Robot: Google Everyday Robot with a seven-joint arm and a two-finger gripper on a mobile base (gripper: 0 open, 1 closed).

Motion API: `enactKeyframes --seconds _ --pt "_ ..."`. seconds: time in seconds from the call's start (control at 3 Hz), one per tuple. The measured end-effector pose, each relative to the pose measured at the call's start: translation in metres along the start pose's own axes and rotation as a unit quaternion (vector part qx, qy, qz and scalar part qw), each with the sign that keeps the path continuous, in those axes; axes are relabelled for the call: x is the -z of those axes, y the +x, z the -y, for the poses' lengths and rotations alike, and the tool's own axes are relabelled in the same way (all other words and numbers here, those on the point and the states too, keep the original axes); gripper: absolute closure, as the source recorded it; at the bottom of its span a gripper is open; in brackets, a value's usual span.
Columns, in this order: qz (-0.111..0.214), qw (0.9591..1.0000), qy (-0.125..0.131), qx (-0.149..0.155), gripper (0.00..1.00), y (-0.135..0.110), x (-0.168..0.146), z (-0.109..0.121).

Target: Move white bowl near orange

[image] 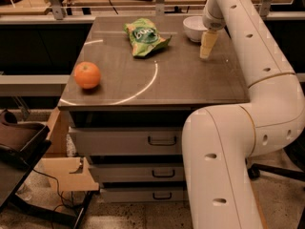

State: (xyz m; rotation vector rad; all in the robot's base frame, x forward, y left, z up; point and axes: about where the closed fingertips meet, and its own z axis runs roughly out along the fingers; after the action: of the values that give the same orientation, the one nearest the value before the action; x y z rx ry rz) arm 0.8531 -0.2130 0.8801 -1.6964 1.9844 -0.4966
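The white bowl (194, 28) stands at the far right of the table top, partly hidden by my arm. The orange (87, 75) sits near the front left corner of the table, far from the bowl. My gripper (207, 44) hangs down over the table just to the right of the bowl and a little in front of it, close to its rim. The bowl rests on the table and is not lifted.
A crumpled green snack bag (145, 36) lies at the back middle of the brown table (167, 85), between the bowl and the orange. Drawers (162, 140) are below the table front. My large white arm fills the right side. A cardboard box (66, 168) is at the lower left.
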Motion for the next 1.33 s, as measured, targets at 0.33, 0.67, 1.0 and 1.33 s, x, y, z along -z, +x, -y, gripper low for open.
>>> enactKeyframes --seconds 0.33,0.67,1.0,1.33 --pt "-0.009 0.9999 0.006 -0.005 0.0 0.01 0.011 0.004" --pt "-0.01 0.9999 0.007 -0.005 0.0 0.01 0.011 0.004" --pt "0.012 0.9986 0.044 -0.027 0.0 0.008 0.013 0.022" --pt "0.046 0.9907 0.1 -0.08 0.0 0.008 0.018 0.051"
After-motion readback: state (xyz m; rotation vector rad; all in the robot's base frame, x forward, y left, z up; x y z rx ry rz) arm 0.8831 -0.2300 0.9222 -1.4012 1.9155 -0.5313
